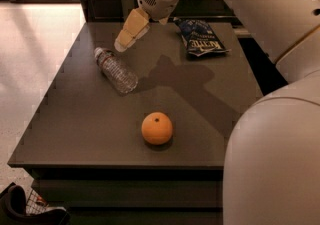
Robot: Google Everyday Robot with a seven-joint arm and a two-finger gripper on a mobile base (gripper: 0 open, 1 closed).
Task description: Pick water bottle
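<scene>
The gripper point(122, 44) hung tilted down, probably to reach the water bottle point(116, 71) lying on its side just below it. It was open.

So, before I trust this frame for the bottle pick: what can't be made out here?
All in the camera view:
- The gripper is by the cap end of the water bottle. Its height above the bottle cannot be judged from this single view.
- The table: its front right corner is hidden by the robot's arm.
- The bottle's label is too small to read.
- The dark object at bottom left is cut off by the frame edge.
</scene>
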